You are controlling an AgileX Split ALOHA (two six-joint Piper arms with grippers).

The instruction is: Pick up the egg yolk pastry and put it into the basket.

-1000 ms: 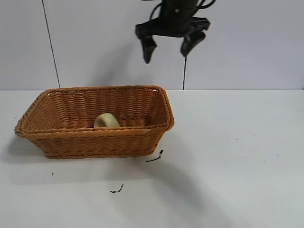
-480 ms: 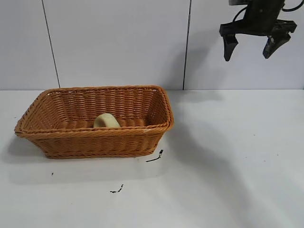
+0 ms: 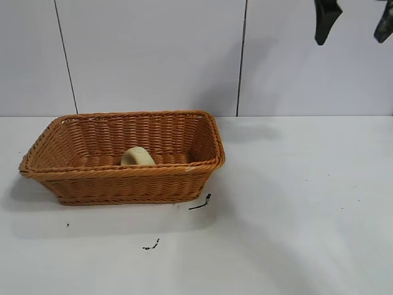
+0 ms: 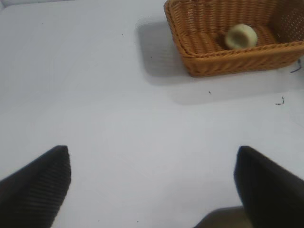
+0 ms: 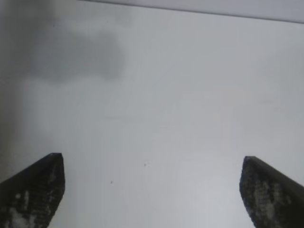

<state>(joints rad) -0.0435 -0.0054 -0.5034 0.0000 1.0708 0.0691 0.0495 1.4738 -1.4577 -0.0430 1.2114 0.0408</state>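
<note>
The pale yellow egg yolk pastry (image 3: 137, 156) lies inside the orange-brown wicker basket (image 3: 123, 181), which stands at the table's left. My right gripper (image 3: 355, 24) is open and empty, high up at the far right, well away from the basket; only its two fingertips show at the top edge. In the right wrist view the right gripper (image 5: 152, 190) is wide open over bare table. My left gripper (image 4: 152, 183) is open and empty in the left wrist view, far from the basket (image 4: 228, 61) and the pastry (image 4: 241, 36).
The white table (image 3: 295, 215) carries small black marks (image 3: 199, 203) beside the basket's front corner and nearer the front (image 3: 151, 245). A grey panelled wall stands behind.
My right gripper has moved from above the basket's right end up and to the right, partly out of the top edge, staying open. The pastry and the basket have not moved.
</note>
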